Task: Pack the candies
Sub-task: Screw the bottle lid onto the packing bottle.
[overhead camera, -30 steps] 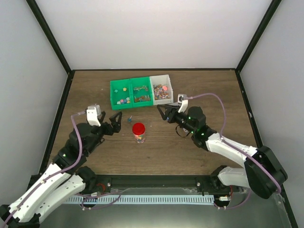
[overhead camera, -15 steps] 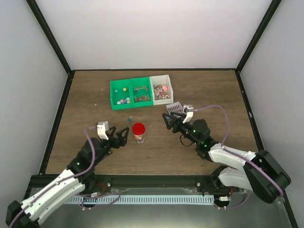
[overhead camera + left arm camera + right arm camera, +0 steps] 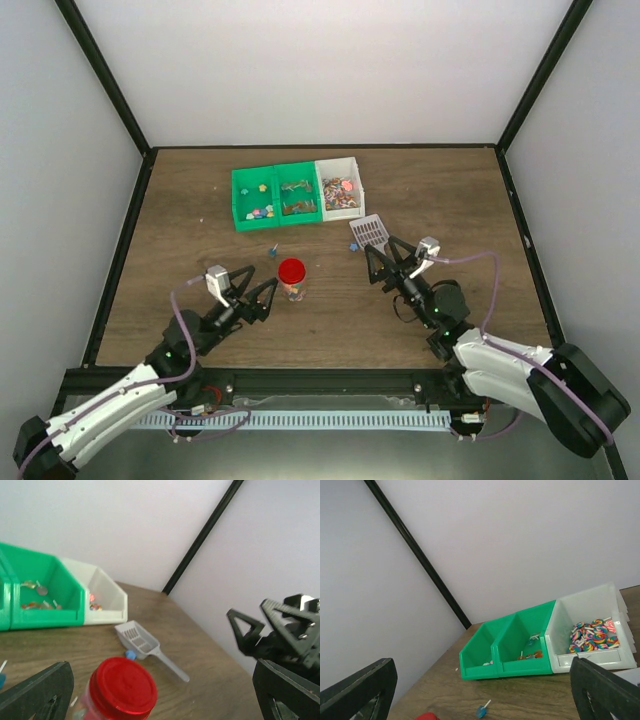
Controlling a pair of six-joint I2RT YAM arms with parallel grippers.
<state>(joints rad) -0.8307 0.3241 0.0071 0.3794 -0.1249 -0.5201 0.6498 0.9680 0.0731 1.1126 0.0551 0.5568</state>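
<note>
Your left tool (image 3: 257, 281) gapes empty just beside the red-lidded jar (image 3: 292, 274). Your right tool (image 3: 384, 250) stands wide too, holding nothing, with the scoop (image 3: 368, 231) loose on the bench (image 3: 470, 200) just beyond it. Most candies (image 3: 340, 192) sit in the bins (image 3: 240, 212). A careless swing could topple the jar or knock the scoop away

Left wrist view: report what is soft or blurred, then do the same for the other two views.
Left wrist: the near red lid and left fingers are soft, the scoop clearer. Right wrist: right fingers blurred, white bin crisp. Top external: even light, no glare.
</note>
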